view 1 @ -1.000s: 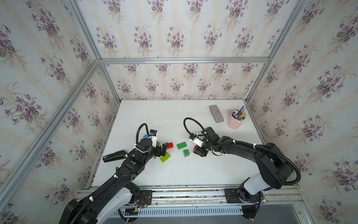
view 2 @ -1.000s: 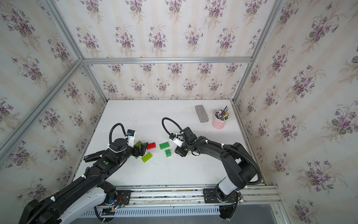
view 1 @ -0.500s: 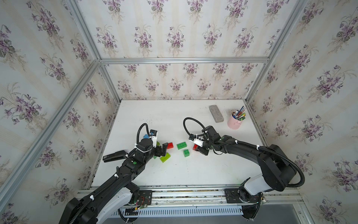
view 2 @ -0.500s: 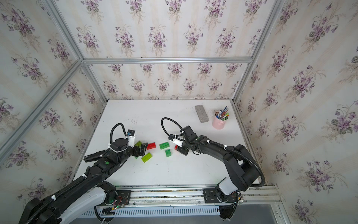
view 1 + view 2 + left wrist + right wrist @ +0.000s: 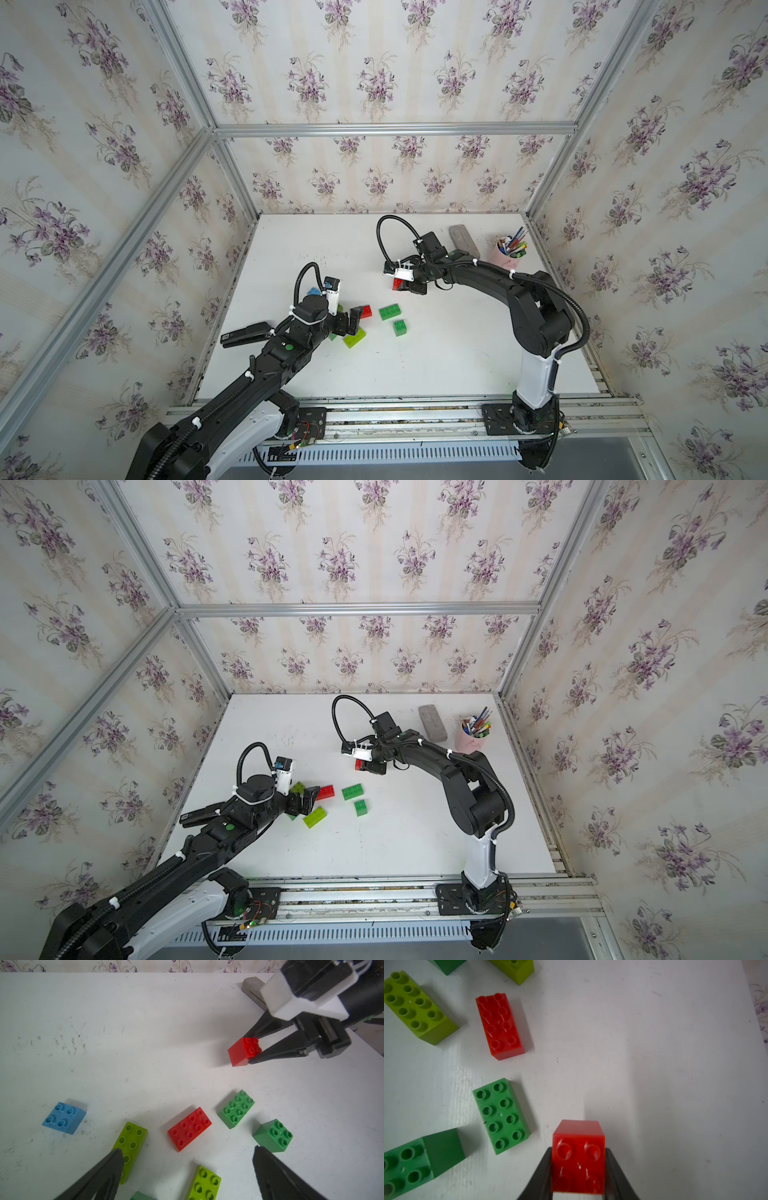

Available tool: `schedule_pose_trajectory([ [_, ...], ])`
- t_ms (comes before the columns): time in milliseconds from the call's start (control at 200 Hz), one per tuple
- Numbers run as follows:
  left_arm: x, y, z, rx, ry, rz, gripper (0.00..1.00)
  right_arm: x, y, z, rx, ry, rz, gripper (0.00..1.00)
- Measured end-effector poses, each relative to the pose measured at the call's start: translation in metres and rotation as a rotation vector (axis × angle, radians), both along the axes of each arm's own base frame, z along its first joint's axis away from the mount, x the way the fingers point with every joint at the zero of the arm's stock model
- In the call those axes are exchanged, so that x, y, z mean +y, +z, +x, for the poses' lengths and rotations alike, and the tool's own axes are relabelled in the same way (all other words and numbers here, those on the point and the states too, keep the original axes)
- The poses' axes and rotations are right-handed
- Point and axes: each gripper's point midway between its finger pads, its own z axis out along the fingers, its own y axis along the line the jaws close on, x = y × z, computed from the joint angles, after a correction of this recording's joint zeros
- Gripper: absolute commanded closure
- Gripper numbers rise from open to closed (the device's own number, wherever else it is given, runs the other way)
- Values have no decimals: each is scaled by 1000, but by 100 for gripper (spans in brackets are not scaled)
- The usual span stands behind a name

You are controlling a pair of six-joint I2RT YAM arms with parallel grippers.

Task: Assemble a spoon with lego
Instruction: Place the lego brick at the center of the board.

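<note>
My right gripper (image 5: 578, 1150) is shut on a small red 2x2 brick (image 5: 578, 1159), held just above the table (image 5: 436, 365); both top views show the red 2x2 brick (image 5: 358, 764) behind the pile. The rest of the lego lies loose: a red 2x4 (image 5: 189, 1128), a dark green 2x4 (image 5: 236, 1108), a dark green 2x2 (image 5: 274, 1136), two lime bricks (image 5: 129, 1147) (image 5: 204, 1183) and a light blue 2x2 (image 5: 63, 1118). My left gripper (image 5: 188, 1151) hangs open over the lime bricks with nothing between its jaws. No built spoon is in view.
A grey block (image 5: 464, 241) and a pink cup of pens (image 5: 510, 253) stand at the back right. A black oblong object (image 5: 245, 333) lies at the table's left edge by my left arm. Papered walls close in three sides.
My right gripper has shut on the red 2x2 brick and carried it up and toward the back of the table. The left arm has stayed put.
</note>
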Motion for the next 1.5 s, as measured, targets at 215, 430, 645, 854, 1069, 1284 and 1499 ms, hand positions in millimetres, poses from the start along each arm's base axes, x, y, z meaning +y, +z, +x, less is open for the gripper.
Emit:
schedule_pose_trajectory([
  [215, 0, -2, -1, 12, 4, -3, 0, 8, -16, 5, 37, 48, -27, 74],
  [430, 1, -6, -2, 20, 6, -2, 1, 13, -32, 4, 73, 74, -44, 74],
  [645, 1, -9, -4, 29, 7, -1, 0, 16, -42, 1, 104, 89, -58, 70],
  [854, 2, -10, -5, 32, 9, 2, 0, 17, -45, 1, 106, 91, -71, 45],
  [1069, 3, -10, -6, 28, 13, 1, 1, 17, -32, 1, 98, 72, -71, 35],
  [1284, 6, -7, -9, 16, 21, -10, 0, 10, 28, -7, -9, 65, -6, 35],
  [1499, 7, -8, -12, 16, 30, -22, 0, -9, 39, -69, -43, 108, 5, 35],
])
